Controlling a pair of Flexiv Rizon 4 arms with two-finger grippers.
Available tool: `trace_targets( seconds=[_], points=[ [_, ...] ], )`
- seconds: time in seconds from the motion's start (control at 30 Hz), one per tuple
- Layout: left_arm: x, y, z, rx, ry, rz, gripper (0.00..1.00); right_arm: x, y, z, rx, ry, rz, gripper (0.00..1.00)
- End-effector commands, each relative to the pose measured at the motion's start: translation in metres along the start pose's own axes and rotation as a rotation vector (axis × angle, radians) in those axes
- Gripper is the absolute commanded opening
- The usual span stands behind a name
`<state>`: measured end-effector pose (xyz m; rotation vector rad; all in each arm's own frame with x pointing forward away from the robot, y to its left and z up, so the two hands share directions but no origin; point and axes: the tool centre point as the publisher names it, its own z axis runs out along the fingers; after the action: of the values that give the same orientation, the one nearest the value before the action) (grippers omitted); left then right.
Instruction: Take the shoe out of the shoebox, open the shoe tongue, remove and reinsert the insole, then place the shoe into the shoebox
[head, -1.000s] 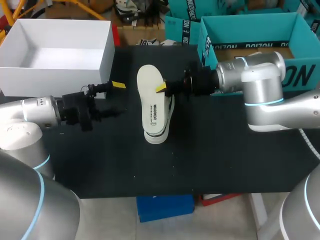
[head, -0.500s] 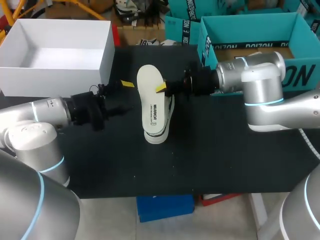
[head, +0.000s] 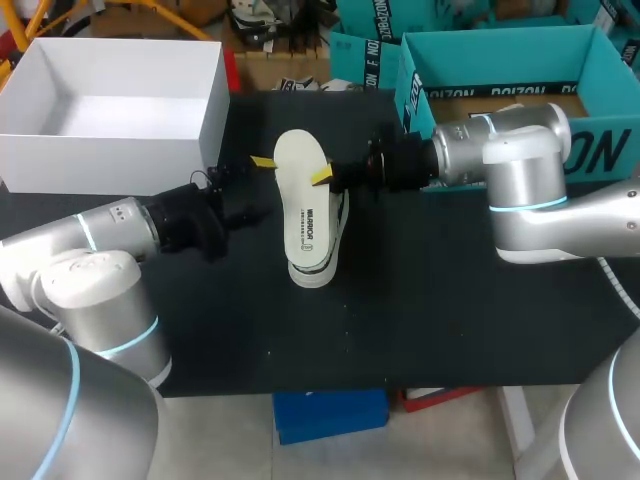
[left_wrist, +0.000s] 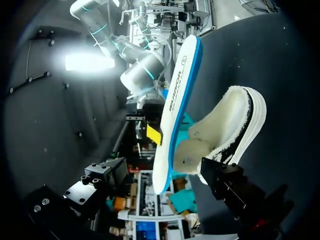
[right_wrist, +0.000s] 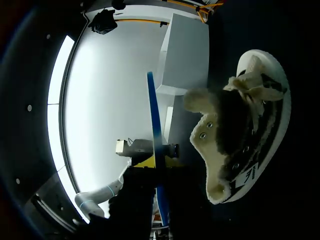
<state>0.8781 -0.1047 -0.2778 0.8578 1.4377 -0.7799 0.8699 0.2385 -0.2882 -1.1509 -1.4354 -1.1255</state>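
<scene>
— Where was the shoe (right_wrist: 235, 140)?

— Upright on the black bench (head: 450, 320), outside the box, with its fuzzy lining showing.

— And the insole (head: 303, 195)?

— It was held flat just above the shoe. The right tool (head: 323, 178), coming in from the shoe's right, was clamped on it (one yellow tip showed against its pale face).

— The left tool (head: 255, 188)?

— Just to the shoe's left, fingers spread wide, holding nothing. The white shoebox (head: 212, 115) stood open-topped, well apart from the shoe, behind and to its left.
</scene>
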Motion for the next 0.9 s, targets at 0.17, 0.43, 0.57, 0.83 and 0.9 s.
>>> trace_targets(
  seconds=[0.17, 0.43, 0.57, 0.83, 0.9],
  points=[
    [0.003, 0.003, 0.010, -0.024, -0.001, 0.003, 0.92, -0.001, 0.001, 0.001, 0.002, 0.000, 0.001, 0.00],
    [0.000, 0.009, 0.017, -0.019, -0.027, -0.005, 0.79, -0.001, 0.001, 0.001, 0.002, 0.000, 0.001, 0.00],
    [-0.003, 0.011, 0.022, -0.021, -0.031, 0.000, 0.69, -0.001, 0.001, 0.001, 0.002, 0.000, 0.001, 0.00],
    [-0.001, 0.009, 0.026, -0.015, -0.034, 0.000, 0.15, -0.001, 0.001, 0.001, 0.002, 0.000, 0.001, 0.00],
    [0.002, 0.008, 0.027, -0.015, -0.030, -0.003, 0.09, -0.001, 0.001, 0.001, 0.002, 0.000, 0.001, 0.00]
  ],
)
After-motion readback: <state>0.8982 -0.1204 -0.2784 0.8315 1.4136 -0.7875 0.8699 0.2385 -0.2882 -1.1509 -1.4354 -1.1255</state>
